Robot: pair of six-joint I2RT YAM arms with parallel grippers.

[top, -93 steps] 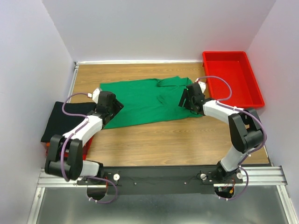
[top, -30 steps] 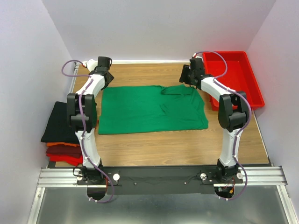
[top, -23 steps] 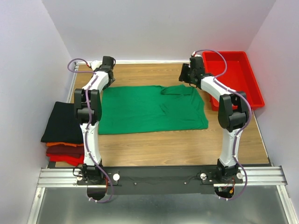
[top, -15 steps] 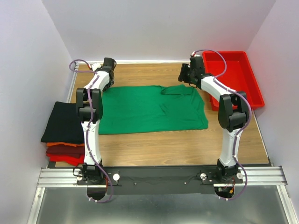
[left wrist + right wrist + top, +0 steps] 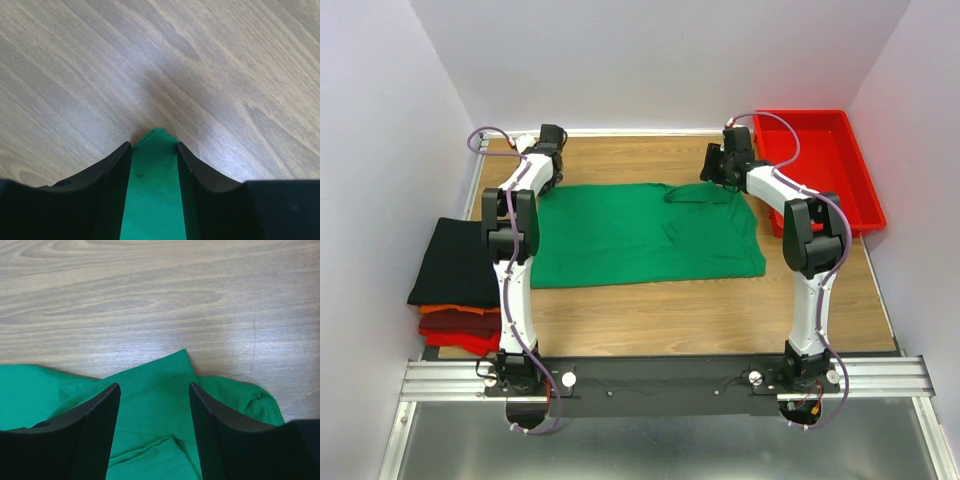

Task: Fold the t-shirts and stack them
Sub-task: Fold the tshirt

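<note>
Scene: seen from above, two robot arms reach across a wooden worktop (image 5: 620,300) to its far side, one arm at each side of a shirt.
Green t-shirt (image 5: 640,235): lies spread open and mostly flat in the middle of the worktop, unfolded, with some rumpling near its far right corner.
Left pincer (image 5: 154,145): spread, with a finger on either side of the shirt's far left corner. The cloth lies between the fingers and does not look pinched.
Right pincer (image 5: 154,385): spread wide, low over the bunched far right corner of the green shirt, gripping nothing.
Folded stack: sits at the left edge of the worktop, just beside the left arm, with the black t-shirt (image 5: 455,262) on top, the orange t-shirt (image 5: 445,309) under it and the red t-shirt (image 5: 460,342) at the bottom.
Done, by the look of it: the stacked shirts are already folded and piled.
Left to do: fold the green shirt (no fold is made in it yet) and put it on the stack.
Count of shirts: one green and unfolded. The stack shows one black, one orange and red cloth that may be one shirt or two.
Count of other things: one red tray (image 5: 815,165) at the far right, and two arms.
</note>
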